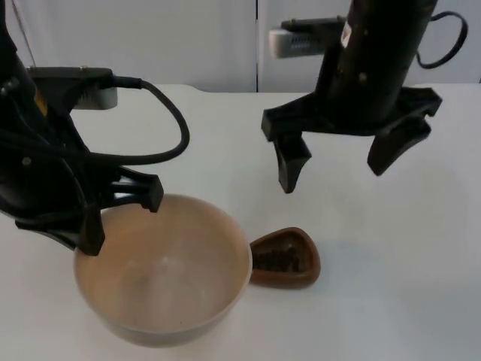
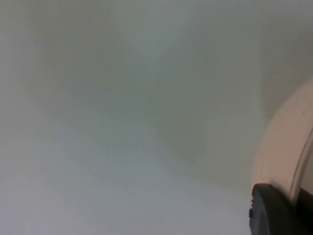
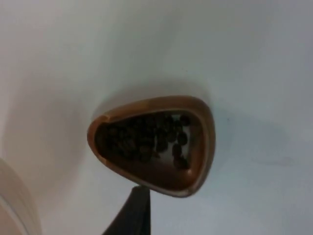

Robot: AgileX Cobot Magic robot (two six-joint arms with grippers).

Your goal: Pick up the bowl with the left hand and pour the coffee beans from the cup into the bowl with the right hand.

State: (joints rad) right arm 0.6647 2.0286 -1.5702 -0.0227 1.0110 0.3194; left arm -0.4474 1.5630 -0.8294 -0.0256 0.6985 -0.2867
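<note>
Left hand [image 1: 120,218] is clenching the bowl [image 1: 165,271] rim; right hand [image 1: 342,162], released, is hovering above the cup [image 1: 285,259] of beans near the bench's front edge and should be dropping straight, straddling its walls

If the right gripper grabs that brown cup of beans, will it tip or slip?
The cup looks low and wide, so tipping seems unlikely. Its glossy rounded wall may slip between fingers. The loose coffee beans would probably shift and spill if tilted early.
</note>
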